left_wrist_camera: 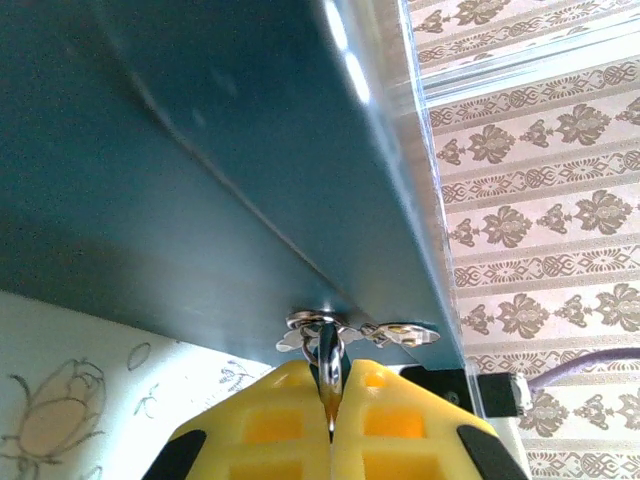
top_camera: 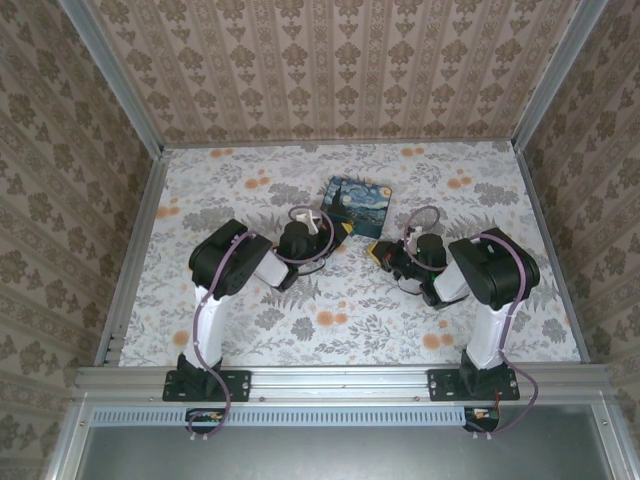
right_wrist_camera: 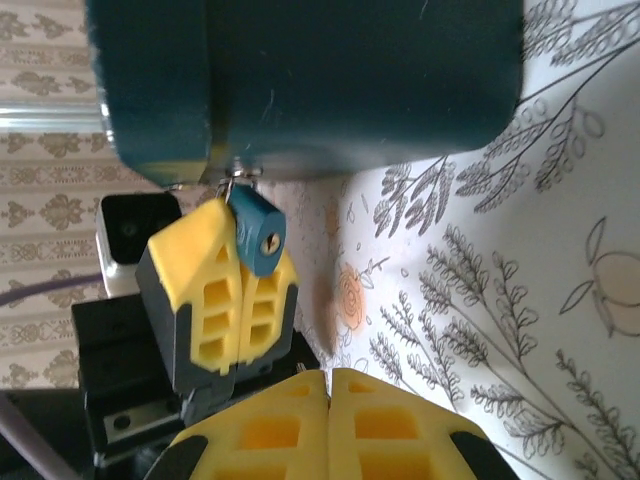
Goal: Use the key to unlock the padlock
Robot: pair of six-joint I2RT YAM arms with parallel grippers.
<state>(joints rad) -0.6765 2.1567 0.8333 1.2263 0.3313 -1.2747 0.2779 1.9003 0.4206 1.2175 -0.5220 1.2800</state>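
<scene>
Teal-blue in body, the padlock (right_wrist_camera: 256, 232) is seen from the right wrist camera hanging under the lower edge of the blue tin (right_wrist_camera: 350, 80). It lies at about 11 o'clock from the right gripper (right_wrist_camera: 330, 380) and apart from it. The right gripper's yellow fingers are pressed flat together, and nothing can be made out between them. The padlock is pinched at the tips of the left gripper (left_wrist_camera: 330, 385), whose jaws are closed on it. In the left wrist view only a thin dark and silvery edge of the lock is seen between the pads, straight up at 12 o'clock from the fingertips, where it meets the silvery hasp (left_wrist_camera: 320, 322) on the tin's edge.

The lock is small, far smaller than the tin, with rounded corners. A round silvery keyhole (right_wrist_camera: 268, 241) is set in the end face that is turned towards the right wrist camera.

From above, the tin is seen lying on the flowered table (top_camera: 350, 300). The left gripper is at the tin's 7 o'clock corner and the right gripper at about its 5 o'clock.
</scene>
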